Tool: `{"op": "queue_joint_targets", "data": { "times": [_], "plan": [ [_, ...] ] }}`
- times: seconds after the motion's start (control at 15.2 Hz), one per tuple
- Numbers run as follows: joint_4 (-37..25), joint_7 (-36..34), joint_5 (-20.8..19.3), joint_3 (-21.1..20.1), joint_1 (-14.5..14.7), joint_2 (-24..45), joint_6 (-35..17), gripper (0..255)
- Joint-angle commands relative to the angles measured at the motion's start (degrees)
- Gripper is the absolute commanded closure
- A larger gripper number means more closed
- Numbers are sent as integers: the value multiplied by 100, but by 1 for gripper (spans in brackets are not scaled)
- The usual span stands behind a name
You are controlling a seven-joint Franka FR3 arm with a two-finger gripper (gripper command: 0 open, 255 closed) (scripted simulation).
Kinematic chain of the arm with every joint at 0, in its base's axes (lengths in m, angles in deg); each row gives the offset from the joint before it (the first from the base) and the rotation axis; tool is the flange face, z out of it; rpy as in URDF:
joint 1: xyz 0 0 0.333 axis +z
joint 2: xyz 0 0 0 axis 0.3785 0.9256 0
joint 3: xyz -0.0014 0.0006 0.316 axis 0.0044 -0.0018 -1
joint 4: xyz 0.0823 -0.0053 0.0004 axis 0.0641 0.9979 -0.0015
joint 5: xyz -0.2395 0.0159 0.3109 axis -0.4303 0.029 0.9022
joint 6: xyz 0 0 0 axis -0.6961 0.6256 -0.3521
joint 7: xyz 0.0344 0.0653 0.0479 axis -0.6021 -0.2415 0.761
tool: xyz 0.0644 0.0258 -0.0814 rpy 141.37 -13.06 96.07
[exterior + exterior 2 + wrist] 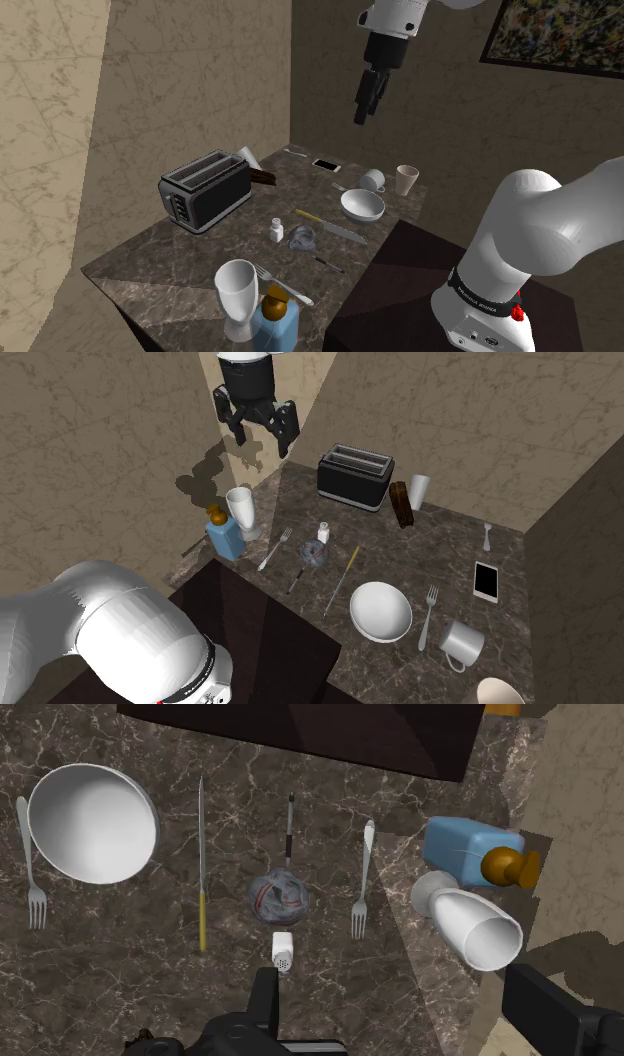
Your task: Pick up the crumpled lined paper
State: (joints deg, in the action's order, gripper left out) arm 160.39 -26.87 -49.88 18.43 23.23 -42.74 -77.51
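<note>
The crumpled paper (303,238) (316,554) (277,896) is a small grey-blue ball with faint reddish lines, lying on the dark marble table (150,250) between a knife and a fork. My gripper (362,112) (263,442) (410,1014) hangs high above the table, open, with nothing between its fingers. In the wrist view the paper lies well below the hand, just beyond a small white shaker (283,951) and closer to one finger (265,994) than to the other.
Around the paper lie a yellow-handled knife (202,864), a pen (290,829), a fork (364,879) and a white bowl (92,822). A white goblet (241,510) and blue bottle (225,535) stand near the table corner. A toaster (205,188) sits by the wall.
</note>
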Motion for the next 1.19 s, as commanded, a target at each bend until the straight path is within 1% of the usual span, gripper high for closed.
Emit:
{"op": "queue_joint_targets", "data": {
  "times": [0.0, 0.33, 0.59, 0.86, 1.12],
  "plan": [
    [0, 0, 0, 0, 0, 0, 0, 0],
    [392, 396, 21, 231, 8, 620, -818, 0],
    [572, 730, 76, 412, 32, 1252, -1469, 0],
    [629, 1093, 188, 585, 72, 1992, -2095, 0],
    [560, 1495, 377, 745, 132, 2821, -2671, 0]
  ]
}}
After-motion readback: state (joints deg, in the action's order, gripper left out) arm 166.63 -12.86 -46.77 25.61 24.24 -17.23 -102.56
